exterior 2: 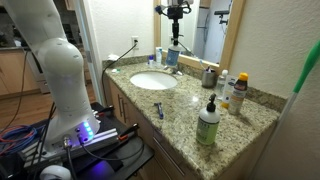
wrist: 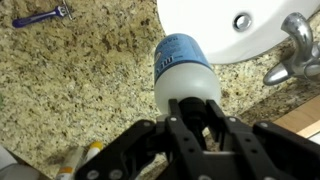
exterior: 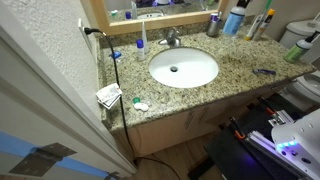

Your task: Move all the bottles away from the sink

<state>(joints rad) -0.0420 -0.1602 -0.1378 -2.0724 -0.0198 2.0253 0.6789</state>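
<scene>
My gripper (wrist: 195,112) is shut on the black cap of a white bottle with a blue label (wrist: 183,65). The bottle hangs upright from the fingers, beside the rim of the white sink (wrist: 215,25). The gripper (exterior 2: 175,35) and bottle (exterior 2: 173,52) show in both exterior views, where the bottle (exterior: 233,22) seems lifted off the granite counter under the gripper (exterior: 239,8). Other bottles (exterior 2: 228,85) (exterior 2: 240,93) stand by the back wall, away from the sink (exterior 2: 153,81). A green pump bottle (exterior 2: 208,122) stands near the counter's end.
The faucet (wrist: 290,50) is close to the held bottle. A blue razor (wrist: 40,17) lies on the counter (exterior: 235,80). A metal cup (exterior 2: 210,77) stands by the mirror. A cable and small items lie beyond the sink (exterior: 110,95).
</scene>
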